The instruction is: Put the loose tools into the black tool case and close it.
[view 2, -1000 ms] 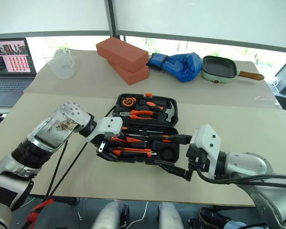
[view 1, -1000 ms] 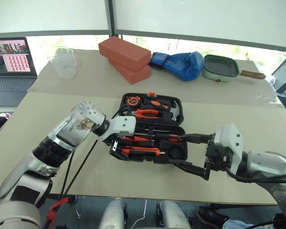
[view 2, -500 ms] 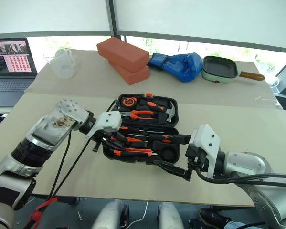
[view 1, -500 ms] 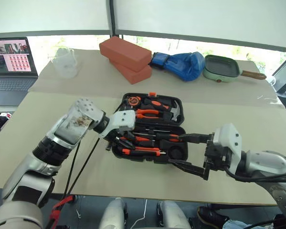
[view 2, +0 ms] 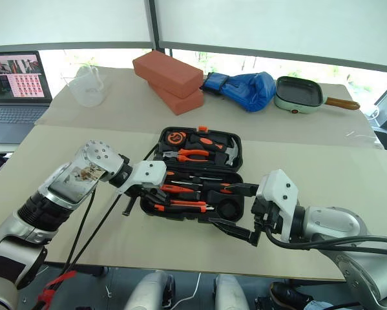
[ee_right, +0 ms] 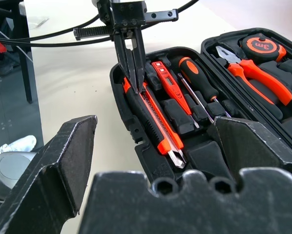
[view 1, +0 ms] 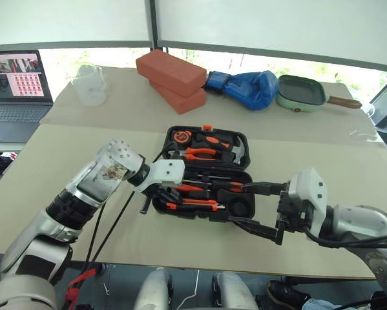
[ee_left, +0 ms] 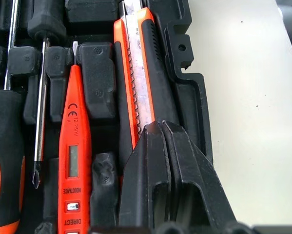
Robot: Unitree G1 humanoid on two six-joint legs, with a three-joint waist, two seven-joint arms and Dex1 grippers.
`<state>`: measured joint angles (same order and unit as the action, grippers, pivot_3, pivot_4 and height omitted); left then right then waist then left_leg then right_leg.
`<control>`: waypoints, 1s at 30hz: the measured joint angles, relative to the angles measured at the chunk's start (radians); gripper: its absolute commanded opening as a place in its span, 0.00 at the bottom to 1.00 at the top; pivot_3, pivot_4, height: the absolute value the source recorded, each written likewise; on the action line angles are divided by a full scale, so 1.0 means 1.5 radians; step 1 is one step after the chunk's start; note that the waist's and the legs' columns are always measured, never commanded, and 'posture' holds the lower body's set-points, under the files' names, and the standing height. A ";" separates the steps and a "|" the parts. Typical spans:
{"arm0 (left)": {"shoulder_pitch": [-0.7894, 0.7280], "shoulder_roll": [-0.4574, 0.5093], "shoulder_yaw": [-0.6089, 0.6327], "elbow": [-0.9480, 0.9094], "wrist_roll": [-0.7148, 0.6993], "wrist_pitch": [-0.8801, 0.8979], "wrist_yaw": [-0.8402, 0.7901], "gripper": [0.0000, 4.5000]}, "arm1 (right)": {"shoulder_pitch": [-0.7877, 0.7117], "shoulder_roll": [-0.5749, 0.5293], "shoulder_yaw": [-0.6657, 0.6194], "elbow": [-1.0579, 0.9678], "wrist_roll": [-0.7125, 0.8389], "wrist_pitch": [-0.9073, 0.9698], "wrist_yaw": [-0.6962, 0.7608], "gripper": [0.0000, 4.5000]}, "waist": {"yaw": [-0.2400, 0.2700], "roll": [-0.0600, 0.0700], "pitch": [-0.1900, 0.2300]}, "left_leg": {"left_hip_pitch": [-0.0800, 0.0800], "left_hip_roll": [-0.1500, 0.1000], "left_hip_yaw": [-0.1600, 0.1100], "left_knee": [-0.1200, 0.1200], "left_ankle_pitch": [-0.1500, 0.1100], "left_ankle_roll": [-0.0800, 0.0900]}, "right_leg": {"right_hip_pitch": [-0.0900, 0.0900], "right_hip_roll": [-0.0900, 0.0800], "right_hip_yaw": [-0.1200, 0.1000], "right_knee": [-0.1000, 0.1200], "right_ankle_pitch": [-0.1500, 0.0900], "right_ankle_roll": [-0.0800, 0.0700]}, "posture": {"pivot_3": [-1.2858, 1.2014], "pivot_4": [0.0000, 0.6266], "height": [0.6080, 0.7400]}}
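The black tool case (view 1: pixel 240 141) lies open in the middle of the table. In its back half sit pliers, a hammer and a tape measure. Its front half holds an orange-and-black utility knife (ee_left: pixel 136 73), an orange tester (ee_left: pixel 72 161) and screwdrivers (ee_right: pixel 199 80) in moulded slots. My left gripper (ee_right: pixel 132 78) is shut, its fingers (ee_left: pixel 163 146) pressed together, and its tip rests on the knife's near-left end at the case's left corner. My right gripper (view 1: pixel 241 204) stands wide open at the case's front right corner, with nothing between its fingers.
Two red bricks (view 1: pixel 170 74), a blue boxing glove (view 1: pixel 241 87) and a green pan (view 1: pixel 300 90) lie along the back of the table. A clear jug (view 1: pixel 90 84) and a laptop (view 1: pixel 15 84) are at the back left. Black cables hang under my left arm.
My left gripper has gone from open to shut over the knife's end in the case. The right arm has kept still.
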<state>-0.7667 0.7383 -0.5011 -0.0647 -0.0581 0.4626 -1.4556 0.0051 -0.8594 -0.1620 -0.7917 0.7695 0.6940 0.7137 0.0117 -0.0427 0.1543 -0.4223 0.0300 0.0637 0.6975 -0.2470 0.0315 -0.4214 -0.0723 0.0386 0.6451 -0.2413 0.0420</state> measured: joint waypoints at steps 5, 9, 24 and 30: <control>0.018 -0.007 -0.011 0.003 0.040 -0.057 0.028 0.02 | -0.001 0.000 0.000 0.000 -0.001 0.000 -0.002 1.00 | 0.000 0.001 -0.002 | 0.001 0.000 0.000 0.000 0.000 0.000 | 0.001 0.000 0.000 0.000 0.000 0.000 | 0.52 0.24 0.99; 0.026 -0.013 -0.011 0.000 0.047 -0.060 0.037 0.02 | 0.006 0.000 0.000 0.001 -0.001 0.000 -0.002 1.00 | -0.004 0.002 -0.003 | 0.001 0.001 0.000 -0.001 0.000 0.000 | 0.001 0.001 0.001 0.000 0.000 0.000 | 0.52 0.24 0.99; 0.035 -0.035 0.018 0.008 0.040 -0.027 0.036 0.02 | 0.011 0.000 0.001 0.006 -0.011 0.000 -0.001 1.00 | -0.006 0.003 -0.005 | 0.002 0.000 0.001 -0.001 0.000 0.000 | 0.001 0.001 0.001 0.000 0.000 0.000 | 0.52 0.24 0.99; -0.010 -0.037 0.062 0.004 -0.050 0.063 -0.008 0.02 | 0.011 0.000 0.001 0.012 -0.014 0.000 0.002 1.00 | -0.005 0.003 -0.004 | 0.000 0.000 0.000 0.000 0.000 0.000 | 0.000 0.001 0.001 0.000 0.000 0.000 | 0.52 0.24 0.99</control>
<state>-0.7812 0.6825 -0.4088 -0.0586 -0.1333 0.5569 -1.4677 0.0209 -0.8588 -0.1610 -0.7744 0.7483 0.6943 0.7170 0.0043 -0.0383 0.1481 -0.4222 0.0304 0.0641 0.6969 -0.2473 0.0320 -0.4221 -0.0712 0.0399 0.6448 -0.2416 0.0418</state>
